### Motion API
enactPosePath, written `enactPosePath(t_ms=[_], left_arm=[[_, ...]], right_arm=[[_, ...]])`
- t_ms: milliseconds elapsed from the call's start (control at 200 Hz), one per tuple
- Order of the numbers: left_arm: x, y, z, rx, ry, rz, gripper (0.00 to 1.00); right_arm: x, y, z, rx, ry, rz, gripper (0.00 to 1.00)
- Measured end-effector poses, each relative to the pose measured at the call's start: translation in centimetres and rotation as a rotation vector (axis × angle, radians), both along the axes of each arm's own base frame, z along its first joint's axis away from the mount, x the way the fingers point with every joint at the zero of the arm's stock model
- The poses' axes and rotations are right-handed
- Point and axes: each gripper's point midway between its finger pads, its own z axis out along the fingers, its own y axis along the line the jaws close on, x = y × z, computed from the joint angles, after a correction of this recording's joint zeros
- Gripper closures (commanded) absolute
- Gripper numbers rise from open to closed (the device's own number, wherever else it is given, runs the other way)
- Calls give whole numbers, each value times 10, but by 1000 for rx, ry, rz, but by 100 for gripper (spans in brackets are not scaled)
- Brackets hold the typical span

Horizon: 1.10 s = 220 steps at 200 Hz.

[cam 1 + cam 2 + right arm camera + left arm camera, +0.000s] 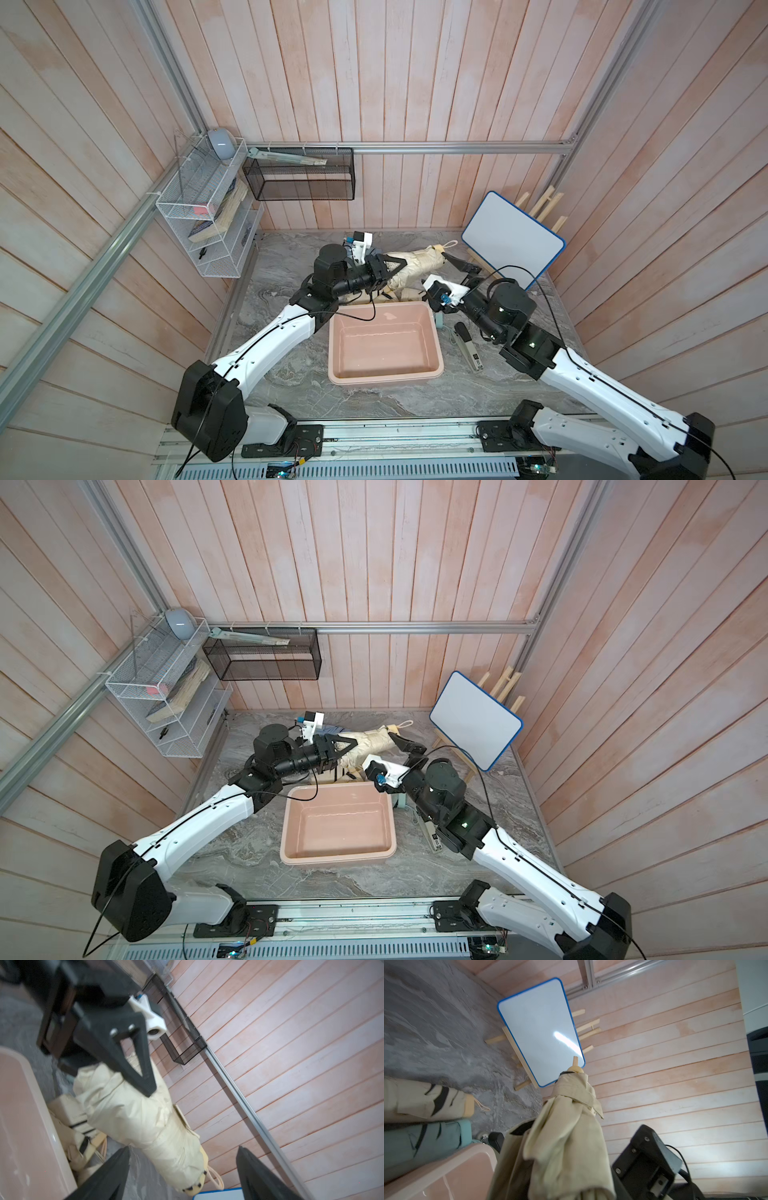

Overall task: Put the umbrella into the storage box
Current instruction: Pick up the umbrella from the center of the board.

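A folded beige umbrella (415, 262) (370, 742) hangs above the table behind the storage box. My left gripper (397, 266) (345, 746) (577, 1157) is shut on the umbrella (566, 1136) near its loose fabric end. My right gripper (461, 272) (409, 752) (182, 1148) stands open, its fingers wide on either side of the umbrella (141, 1118) at its capped end with the cord loop, and they do not touch it. The pale pink storage box (384, 376) (336, 856) (446, 1167) (20, 1105) sits mid-table with nothing in it.
More folded umbrellas lie behind the box, one beige with black marks (425, 1101) and one teal (425, 1142). A dark folded item (467, 345) lies right of the box. A whiteboard on an easel (511, 239) stands back right. A black mesh basket (299, 174) and a white wire rack (203, 216) hang on the walls.
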Motion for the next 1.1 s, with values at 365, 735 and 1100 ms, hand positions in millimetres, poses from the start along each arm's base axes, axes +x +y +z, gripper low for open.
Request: enactPosePath(t_ms=[365, 735, 1100], left_arm=[[7, 3, 9, 163, -494, 264, 100], [-17, -6, 40, 240, -908, 325, 100], [-31, -7, 48, 291, -1073, 334, 100]], right_arm=[[11, -20, 23, 993, 764, -143, 19], [21, 6, 17, 1404, 1118, -124, 5], [36, 23, 18, 1572, 1250, -56, 3]])
